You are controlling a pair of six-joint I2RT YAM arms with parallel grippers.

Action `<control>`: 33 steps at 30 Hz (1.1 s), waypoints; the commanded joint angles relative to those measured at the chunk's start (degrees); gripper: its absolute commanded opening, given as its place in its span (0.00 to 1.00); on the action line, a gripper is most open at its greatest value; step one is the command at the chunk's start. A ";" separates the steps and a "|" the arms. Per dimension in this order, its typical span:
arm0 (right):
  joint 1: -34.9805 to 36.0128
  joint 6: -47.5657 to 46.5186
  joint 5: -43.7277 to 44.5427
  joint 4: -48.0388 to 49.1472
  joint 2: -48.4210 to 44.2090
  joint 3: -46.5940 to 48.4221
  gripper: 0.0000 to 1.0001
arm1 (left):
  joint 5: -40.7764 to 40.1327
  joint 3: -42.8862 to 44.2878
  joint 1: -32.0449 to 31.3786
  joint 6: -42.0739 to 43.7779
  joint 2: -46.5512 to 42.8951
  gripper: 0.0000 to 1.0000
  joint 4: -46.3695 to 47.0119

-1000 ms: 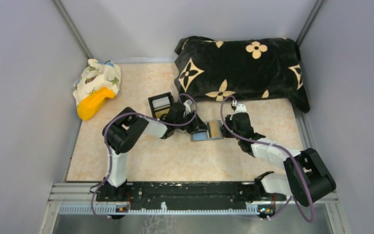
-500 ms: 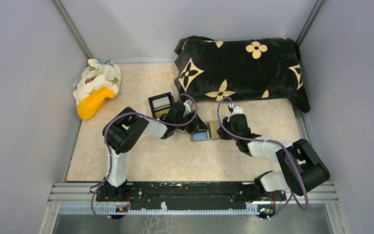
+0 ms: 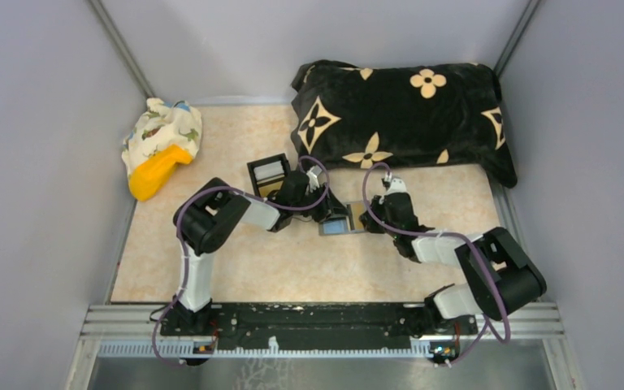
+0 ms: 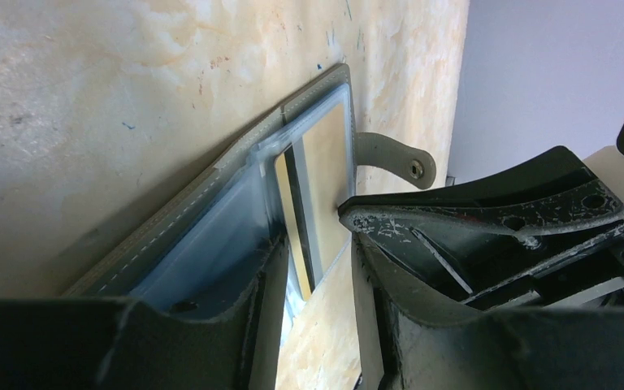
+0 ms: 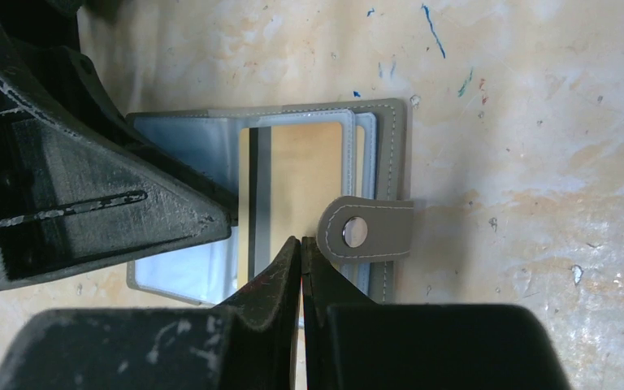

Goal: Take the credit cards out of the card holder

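Note:
The grey card holder (image 3: 335, 225) lies open on the table, light-blue inner face up. A gold card (image 3: 356, 215) with a dark stripe sits in its right half. My left gripper (image 3: 327, 215) is open; one finger (image 4: 171, 341) presses on the blue face (image 4: 211, 236) and the other stands beside the card (image 4: 325, 171). My right gripper (image 5: 301, 241) is shut, its joined tips resting on the near part of the card (image 5: 309, 171), next to the holder's snap strap (image 5: 366, 231). The holder's left half (image 5: 187, 134) is partly hidden by the left finger.
A black box with gold and silvery compartments (image 3: 268, 175) stands just behind the left gripper. A black pillow with tan flowers (image 3: 398, 114) fills the back right. A yellow object under a patterned cloth (image 3: 161, 146) lies at the back left. Grey walls enclose the table.
My right arm has folded in and its gripper has moved left onto the holder, covering more of the gold card. My left gripper has stayed in place.

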 commanded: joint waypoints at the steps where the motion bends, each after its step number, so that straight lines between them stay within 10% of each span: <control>1: 0.42 1.00 -1.07 1.95 1.08 -1.86 0.03 | -0.32 0.34 -0.22 -0.04 2.81 0.41 -1.38; 21: 0.37 2.51 -2.57 6.01 5.99 -3.21 0.03 | 5.37 -4.27 -0.60 -6.40 3.13 0.33 23.25; 33: 0.37 2.54 -2.42 5.55 6.18 -2.84 0.03 | 4.00 -1.46 -1.14 -3.30 5.15 0.30 18.34</control>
